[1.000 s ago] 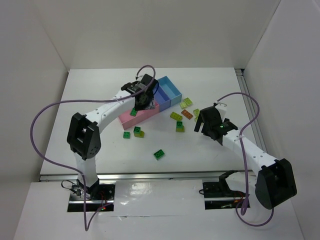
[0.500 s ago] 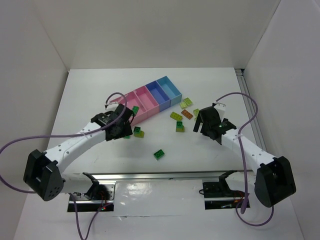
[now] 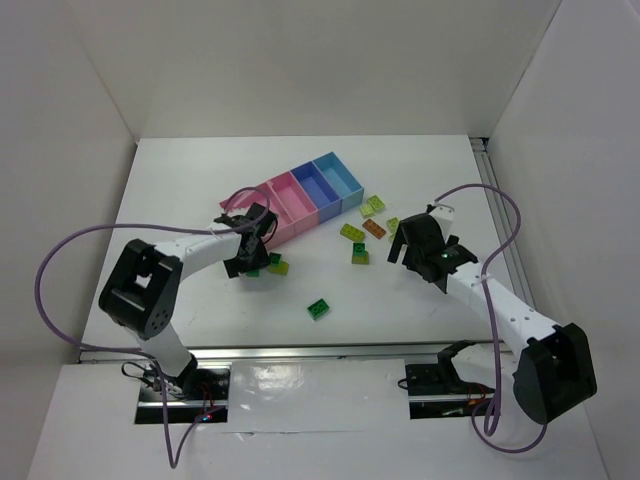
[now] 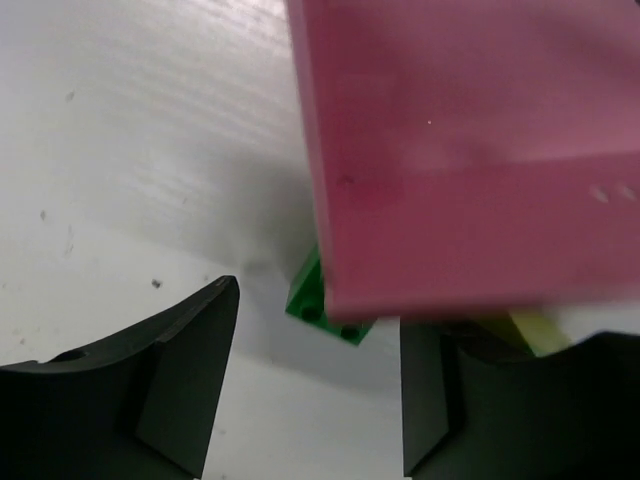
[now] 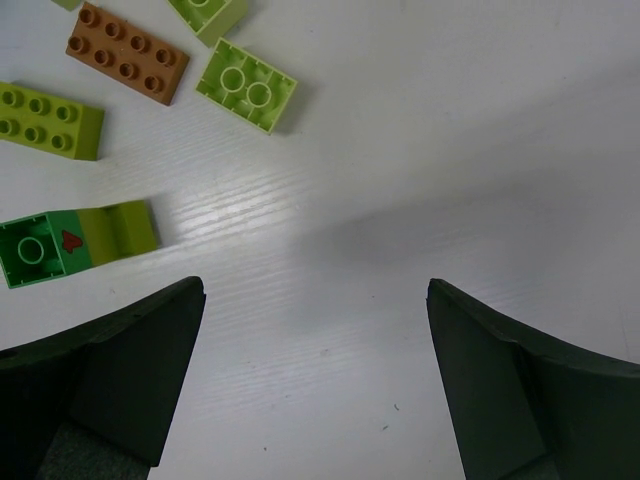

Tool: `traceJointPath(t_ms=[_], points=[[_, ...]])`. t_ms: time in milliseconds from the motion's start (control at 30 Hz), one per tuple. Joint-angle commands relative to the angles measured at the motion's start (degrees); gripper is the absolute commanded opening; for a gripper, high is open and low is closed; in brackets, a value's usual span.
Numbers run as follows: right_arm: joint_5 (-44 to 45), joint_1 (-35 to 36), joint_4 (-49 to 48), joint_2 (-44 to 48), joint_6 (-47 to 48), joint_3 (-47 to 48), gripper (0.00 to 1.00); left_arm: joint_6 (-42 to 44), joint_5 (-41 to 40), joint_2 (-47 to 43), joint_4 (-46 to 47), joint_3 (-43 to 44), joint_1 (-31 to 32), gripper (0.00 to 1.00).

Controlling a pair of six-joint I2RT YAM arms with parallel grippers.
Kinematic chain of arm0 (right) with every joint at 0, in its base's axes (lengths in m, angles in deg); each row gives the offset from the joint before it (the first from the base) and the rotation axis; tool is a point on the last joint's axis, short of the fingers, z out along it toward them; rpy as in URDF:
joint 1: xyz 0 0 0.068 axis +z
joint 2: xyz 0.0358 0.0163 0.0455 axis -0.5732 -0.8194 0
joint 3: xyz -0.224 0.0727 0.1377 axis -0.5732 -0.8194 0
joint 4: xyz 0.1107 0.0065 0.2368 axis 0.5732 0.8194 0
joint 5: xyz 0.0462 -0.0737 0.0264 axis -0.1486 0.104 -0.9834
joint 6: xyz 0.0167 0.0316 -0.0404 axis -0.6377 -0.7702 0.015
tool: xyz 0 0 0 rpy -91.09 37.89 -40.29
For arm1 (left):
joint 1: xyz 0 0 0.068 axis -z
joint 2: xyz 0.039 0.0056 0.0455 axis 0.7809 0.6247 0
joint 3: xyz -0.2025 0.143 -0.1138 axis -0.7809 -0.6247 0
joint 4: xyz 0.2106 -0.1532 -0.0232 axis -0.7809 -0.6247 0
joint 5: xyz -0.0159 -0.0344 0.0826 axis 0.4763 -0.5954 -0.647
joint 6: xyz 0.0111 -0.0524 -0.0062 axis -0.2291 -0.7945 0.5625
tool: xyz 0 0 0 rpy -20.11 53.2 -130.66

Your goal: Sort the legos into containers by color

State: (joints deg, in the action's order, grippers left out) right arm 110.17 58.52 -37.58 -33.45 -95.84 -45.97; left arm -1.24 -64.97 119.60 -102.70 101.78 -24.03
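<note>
Pink plastic fills the upper right of the left wrist view: it's the wall of the big pink bin [image 4: 470, 150]. A dark green brick [image 4: 322, 298] peeks out just under its lower edge, and a sliver of a yellow-green brick [image 4: 535, 326] shows off to the right. The left jaws are spread wide with nothing in them, and that dark green brick sits on the desk [image 4: 130, 150] right ahead of the gap. From the top camera the containers [image 3: 296, 196] run in a slanted row near the middle of the desk: two pink, then the medium blue bin [image 3: 309, 186], then the light blue bin [image 3: 338, 176]. The left arm [image 3: 200, 248] reaches in at the near end of the pink ones. A lone green brick [image 3: 319, 308] lies well apart, closer to the arm bases. Most of the other loose legos sit between the bins and the right arm [image 3: 470, 285]. The right wrist view shows the orange brick [image 5: 127, 68], a small yellow-green two-stud brick [image 5: 247, 86] just beside it, a longer yellow-green six-stud brick [image 5: 50, 120] and a half green, half yellow-green piece [image 5: 75, 243]. The right jaws are also wide apart and empty, over bare desk, with those bricks ahead and to their left.
</note>
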Motion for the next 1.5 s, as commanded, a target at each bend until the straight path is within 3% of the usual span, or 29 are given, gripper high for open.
traceJointPath(t_ms=[0,100,333,700,900,1000,1067,1133,1267,1467], points=[[3.0,0.5,2.4,2.2,0.8,1.1,0.99,1.2,1.5,4.4,1.4,3.0,-1.6,0.69],[3.6,0.5,2.9,2.7,0.8,1.6,0.99,1.2,2.0,4.9,1.4,3.0,-1.6,0.64],[2.4,0.5,2.9,2.1,0.8,2.1,0.99,1.7,2.0,0.1,0.2,2.5,0.4,0.36],[-0.8,0.5,0.7,1.5,1.8,2.1,0.99,3.5,-0.3,-9.9,-7.1,10.0,0.6,0.32],[-7.2,1.1,-2.7,4.5,4.5,1.6,0.99,7.5,-0.3,0.5,-7.1,19.8,-4.5,0.34],[-7.8,1.6,-1.5,4.5,4.5,2.1,0.99,8.2,0.3,5.3,-7.1,25.0,-6.0,0.39],[-7.8,1.6,-0.9,4.5,5.1,2.1,0.99,9.7,1.7,9.6,-7.1,28.6,-6.8,0.72],[-7.8,2.1,-0.9,4.5,5.1,2.1,0.99,10.5,3.9,11.4,-7.9,31.9,-7.4,0.9],[-9.8,2.1,-0.2,5.1,7.0,2.1,0.99,12.8,3.2,7.0,-8.6,29.1,-3.0,0.91],[-13.7,3.3,-0.7,5.7,5.8,0.7,0.99,20.1,10.5,-6.1,-5.3,15.9,11.5,0.88]])
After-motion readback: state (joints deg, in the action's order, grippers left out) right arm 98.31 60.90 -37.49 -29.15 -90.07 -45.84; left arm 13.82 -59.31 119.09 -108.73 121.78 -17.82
